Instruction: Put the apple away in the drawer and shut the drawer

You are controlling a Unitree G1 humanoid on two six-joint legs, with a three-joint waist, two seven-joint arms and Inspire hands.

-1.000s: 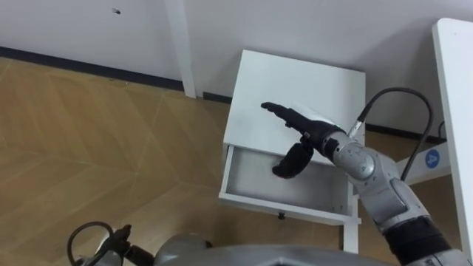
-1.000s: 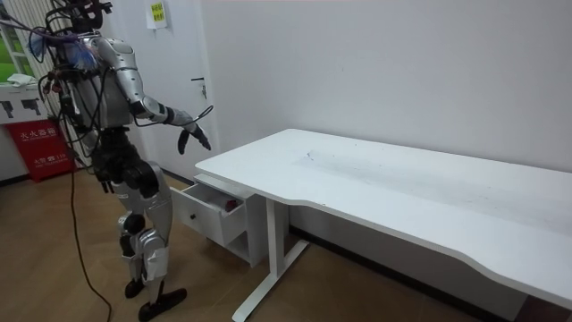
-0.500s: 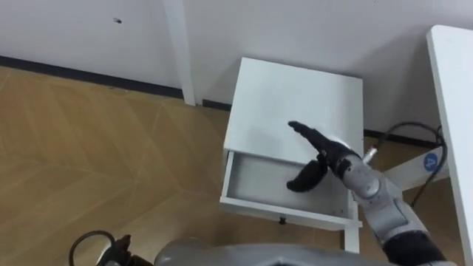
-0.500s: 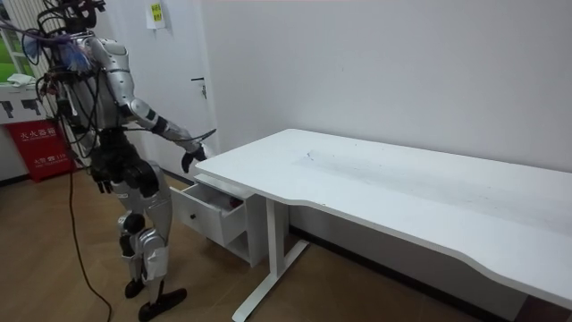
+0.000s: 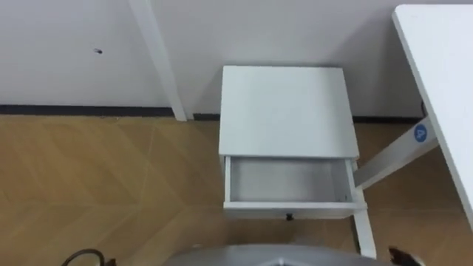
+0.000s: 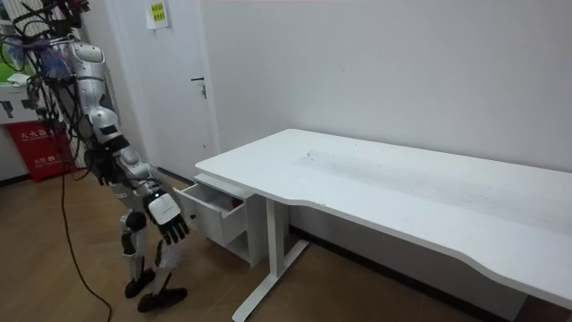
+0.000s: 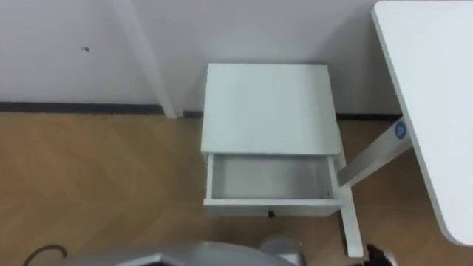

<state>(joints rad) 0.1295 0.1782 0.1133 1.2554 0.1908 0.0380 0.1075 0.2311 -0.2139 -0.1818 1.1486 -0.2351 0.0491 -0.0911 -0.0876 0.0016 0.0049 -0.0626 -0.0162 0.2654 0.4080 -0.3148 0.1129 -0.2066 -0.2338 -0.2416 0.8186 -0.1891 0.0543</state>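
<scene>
Right of frame, a round blue sticker (image 5: 420, 134) sits on the desk leg (image 5: 384, 157), its print too small to read. The drawer (image 5: 288, 209) stands open at centre; whether the apple lies inside I cannot tell. At the room view's lower left, the right hand (image 6: 168, 219) hangs beside the drawer front, fingers loose, holding nothing

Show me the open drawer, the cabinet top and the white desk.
open drawer (image 5: 287, 179), left eye view, bare inside floor.
cabinet (image 5: 283, 111), left eye view, flat top.
white desk (image 5: 443, 66), left eye view, tabletop.
</scene>
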